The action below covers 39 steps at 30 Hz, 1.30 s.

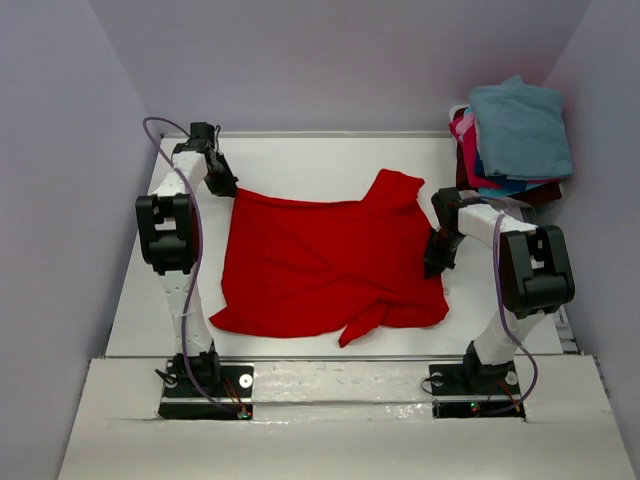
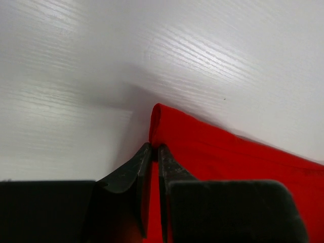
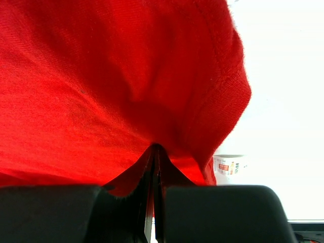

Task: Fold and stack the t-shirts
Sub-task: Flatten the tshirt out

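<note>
White wood-grain table (image 1: 300,160): big bright red cloth t-shirt (image 1: 320,265) spread mid-table, wrinkled, one sleeve sticking out at the far right. Heap of teal-blue, pink, blue and dark maroon cloth shirts (image 1: 515,135) sits in the far-right corner, apart from it. Left gripper (image 2: 155,148): fingers nearly pressed together, pinching the red shirt's far-left corner. Right gripper (image 3: 154,149): clamped on its right edge, cloth bunched over the tips.
</note>
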Motion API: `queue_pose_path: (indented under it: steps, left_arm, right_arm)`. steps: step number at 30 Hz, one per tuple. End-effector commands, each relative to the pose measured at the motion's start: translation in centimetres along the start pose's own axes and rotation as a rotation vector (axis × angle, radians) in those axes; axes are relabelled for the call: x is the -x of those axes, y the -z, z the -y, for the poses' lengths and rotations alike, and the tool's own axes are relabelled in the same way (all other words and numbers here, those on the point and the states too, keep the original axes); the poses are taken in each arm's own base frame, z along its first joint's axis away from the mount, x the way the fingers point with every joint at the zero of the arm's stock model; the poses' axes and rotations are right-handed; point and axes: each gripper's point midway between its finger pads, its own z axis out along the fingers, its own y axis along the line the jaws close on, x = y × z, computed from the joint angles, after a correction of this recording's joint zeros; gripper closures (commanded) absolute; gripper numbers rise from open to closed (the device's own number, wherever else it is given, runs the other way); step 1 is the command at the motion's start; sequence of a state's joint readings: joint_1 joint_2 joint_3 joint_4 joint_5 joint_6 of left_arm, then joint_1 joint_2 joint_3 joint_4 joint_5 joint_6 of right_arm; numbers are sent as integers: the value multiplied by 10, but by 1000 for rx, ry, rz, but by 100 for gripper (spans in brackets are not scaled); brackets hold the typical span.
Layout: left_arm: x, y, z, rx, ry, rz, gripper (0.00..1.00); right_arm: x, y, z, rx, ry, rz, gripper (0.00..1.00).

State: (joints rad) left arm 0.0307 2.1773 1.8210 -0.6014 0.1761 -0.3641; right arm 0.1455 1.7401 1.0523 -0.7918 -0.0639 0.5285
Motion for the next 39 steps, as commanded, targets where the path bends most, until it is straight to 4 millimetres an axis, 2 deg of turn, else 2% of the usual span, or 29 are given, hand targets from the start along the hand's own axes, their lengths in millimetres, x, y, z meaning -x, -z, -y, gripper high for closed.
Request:
queue_pose_path:
  steps: [1,4,7,8,11,12,14,15,17,18,20,21,24,25,26,27,28,30,31,35,39]
  left_arm:
    - [11,5,2,1,-5,17,81]
    - [11,-1,0,10,-3,4,81]
    - [12,-4,0,10,1,4,81]
    - [11,-5,0,11,1,1,81]
    - [9,-7,-2,18,-1,-2,81]
    - [9,-6,-2,18,-1,-2,81]
    - [8,-7,-3,18,1,-6,81]
    - [8,-7,-2,17,-1,-6,81]
    - [9,-5,-2,16,-2,-2,81]
    - [8,-6,-2,14,-1,-4,81]
    - [8,-5,-1,14,-1,-4,81]
    - [8,-5,-2,15,-1,-6,81]
    - [7,-6,-1,11,1,-9,81]
    - [8,-7,-1,10,2,-8,81]
    - [7,-8,-2,12,4,-10,81]
    - [7,-8,-1,10,5,-11,81]
    - [7,-8,-1,8,7,-9,81]
    - [7,-8,0,6,7,-9,81]
    - [7,-8,0,5,7,-11,81]
    - [8,-8,0,8,7,-10,81]
    - [7,-8,-1,11,6,-12,81]
  right_arm:
    - [-2,-17,0,-15,12,-10,93]
    - [1,-16,-4,-3,12,-2,93]
    - [18,-5,-15,32,19,56,93]
    - [34,5,-25,56,20,103,93]
    - [65,24,-44,96,28,183,92]
    - [85,41,-58,126,34,229,92]
    - [105,52,-71,139,38,262,87]
    - [124,62,-83,159,46,298,85]
    - [139,71,-91,158,46,324,80]
    - [156,80,-102,174,47,352,80]
    - [165,84,-109,176,48,347,77]
    - [170,76,-112,171,48,330,76]
    - [188,88,-125,191,49,363,75]
    - [189,76,-125,174,49,334,73]
    - [199,83,-132,188,52,359,72]
    - [203,81,-134,190,56,360,72]
    - [206,69,-135,181,57,342,72]
    - [216,70,-142,191,67,359,71]
    - [218,57,-142,181,68,340,72]
    - [227,46,-148,186,73,342,73]
    - [231,25,-147,163,70,328,74]
